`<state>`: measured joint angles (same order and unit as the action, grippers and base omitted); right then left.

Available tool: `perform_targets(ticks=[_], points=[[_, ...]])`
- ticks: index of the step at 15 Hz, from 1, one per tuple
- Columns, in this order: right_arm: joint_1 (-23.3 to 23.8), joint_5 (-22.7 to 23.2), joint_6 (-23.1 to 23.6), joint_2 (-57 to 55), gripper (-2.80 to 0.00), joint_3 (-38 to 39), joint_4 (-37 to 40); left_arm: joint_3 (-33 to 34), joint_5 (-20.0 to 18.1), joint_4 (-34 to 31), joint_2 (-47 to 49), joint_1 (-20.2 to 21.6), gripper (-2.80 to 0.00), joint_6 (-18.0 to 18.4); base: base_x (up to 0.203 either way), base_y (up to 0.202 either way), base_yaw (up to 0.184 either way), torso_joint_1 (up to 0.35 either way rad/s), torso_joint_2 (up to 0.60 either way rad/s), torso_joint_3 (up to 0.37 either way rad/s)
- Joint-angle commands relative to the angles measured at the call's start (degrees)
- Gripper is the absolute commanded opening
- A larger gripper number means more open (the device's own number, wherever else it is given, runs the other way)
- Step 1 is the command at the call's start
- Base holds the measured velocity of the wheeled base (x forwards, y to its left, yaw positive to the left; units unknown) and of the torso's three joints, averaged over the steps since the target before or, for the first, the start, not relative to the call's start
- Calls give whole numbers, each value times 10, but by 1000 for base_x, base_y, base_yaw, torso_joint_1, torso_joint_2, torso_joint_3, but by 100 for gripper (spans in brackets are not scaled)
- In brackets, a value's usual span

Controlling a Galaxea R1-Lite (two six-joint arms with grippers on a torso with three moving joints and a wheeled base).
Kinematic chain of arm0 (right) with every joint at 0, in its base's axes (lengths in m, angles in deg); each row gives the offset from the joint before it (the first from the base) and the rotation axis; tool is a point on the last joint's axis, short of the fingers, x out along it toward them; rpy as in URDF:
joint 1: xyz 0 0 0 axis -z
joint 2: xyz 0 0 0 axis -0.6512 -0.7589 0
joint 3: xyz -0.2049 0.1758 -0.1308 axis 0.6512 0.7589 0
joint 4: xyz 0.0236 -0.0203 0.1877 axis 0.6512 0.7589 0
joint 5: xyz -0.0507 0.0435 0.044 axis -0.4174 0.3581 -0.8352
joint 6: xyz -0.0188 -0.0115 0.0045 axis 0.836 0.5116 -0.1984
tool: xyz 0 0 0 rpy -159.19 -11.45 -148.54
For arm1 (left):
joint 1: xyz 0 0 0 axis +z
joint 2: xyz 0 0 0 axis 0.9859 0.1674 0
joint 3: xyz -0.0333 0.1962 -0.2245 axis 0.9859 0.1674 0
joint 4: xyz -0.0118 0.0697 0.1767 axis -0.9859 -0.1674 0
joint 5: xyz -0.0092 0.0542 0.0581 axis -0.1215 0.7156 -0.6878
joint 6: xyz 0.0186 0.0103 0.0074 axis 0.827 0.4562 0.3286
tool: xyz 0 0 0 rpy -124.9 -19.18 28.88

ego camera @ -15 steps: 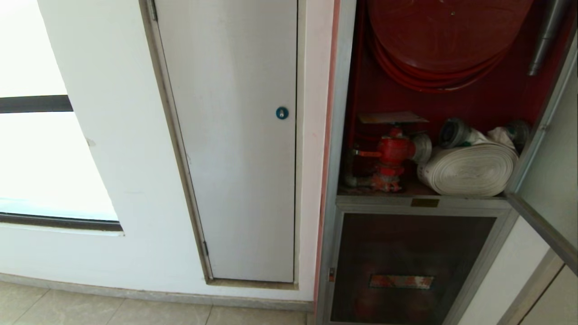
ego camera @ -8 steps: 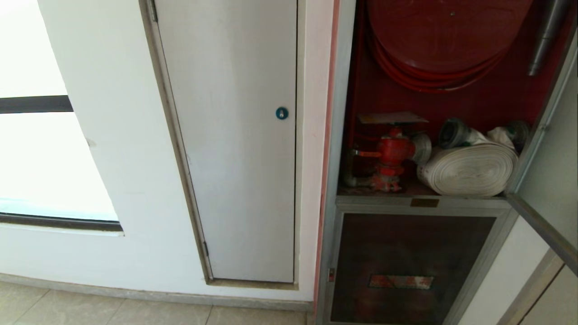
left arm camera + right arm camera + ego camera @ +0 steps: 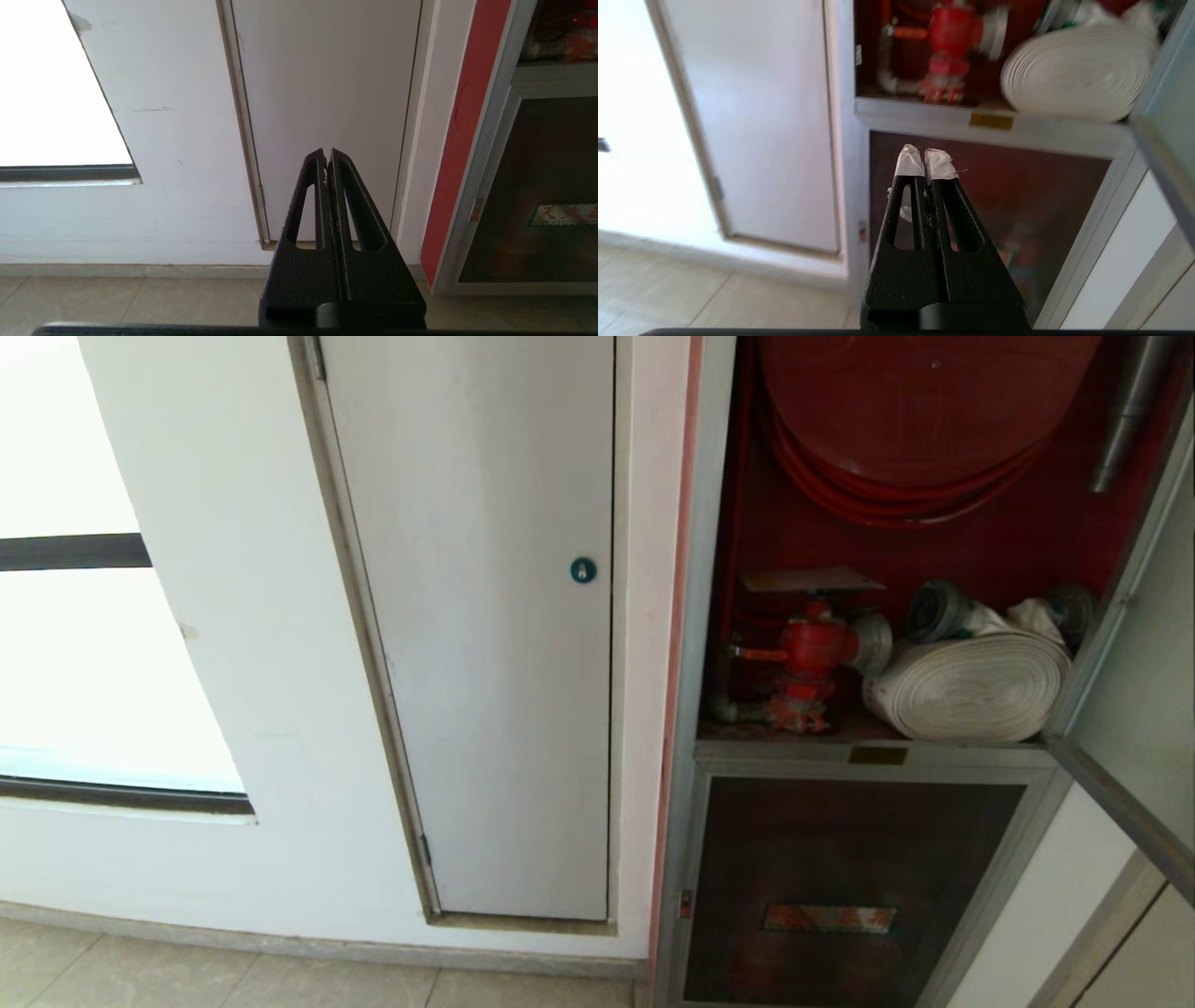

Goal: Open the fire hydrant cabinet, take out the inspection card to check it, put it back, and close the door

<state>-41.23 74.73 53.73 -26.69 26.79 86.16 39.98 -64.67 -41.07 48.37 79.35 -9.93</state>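
Black right gripper (image 3: 924, 161), fingertips (image 3: 908, 163) wrapped in white tape, was pressed fully together with nothing between them. It hung in the air before the lower dark glass panel (image 3: 1017, 205) of the fire hydrant cabinet (image 3: 695, 616), apart from it and below the shelf rail with its small brass plate (image 3: 991, 121). Black left gripper (image 3: 327, 156) was likewise pinched to a narrow slit and empty, pointing at the plain white door (image 3: 327, 93) near its bottom edge, above the tiled floor (image 3: 140, 298).

Upper compartment stood open. Inside, in the head view: red hose reel (image 3: 920, 411) at the top, red valve (image 3: 812, 653) at lower left, rolled white hose (image 3: 971, 686) lying just beside the valve on the right. A flat sheet, apparently the inspection card (image 3: 810, 580), lay on top of the valve; its print could not be read. The door (image 3: 1134, 709) was swung out to the right, seen edge-on, its bottom rail running toward the lower right corner. The lower panel carried an orange label (image 3: 829, 918) and was closed.

White door carried a blue round lock (image 3: 583, 569). A bright window (image 3: 84, 663) lay in the wall further left.
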Motion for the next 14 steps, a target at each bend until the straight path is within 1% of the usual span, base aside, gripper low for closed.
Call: perform_targets(ticks=[1,5,6,10,12,14], points=[[0,-5,13,8,-280,46,-46,16,0,0,1,0,-280,0,0,0,0,0,0,0],[0,-21,20,8,-280,46,-9,16,0,2,1,0,-280,0,0,0,0,0,0,0],[0,-28,17,8,-280,46,4,16,0,1,0,0,-280,0,0,0,0,0,0,0],[0,-36,0,8,-280,46,5,16,0,1,0,0,-280,0,0,0,0,0,0,0],[0,-45,0,8,-280,42,50,16,0,0,1,0,-280,0,0,0,0,0,0,0],[0,-47,1,8,-280,42,42,16,0,0,1,0,-280,0,0,0,0,0,0,0]])
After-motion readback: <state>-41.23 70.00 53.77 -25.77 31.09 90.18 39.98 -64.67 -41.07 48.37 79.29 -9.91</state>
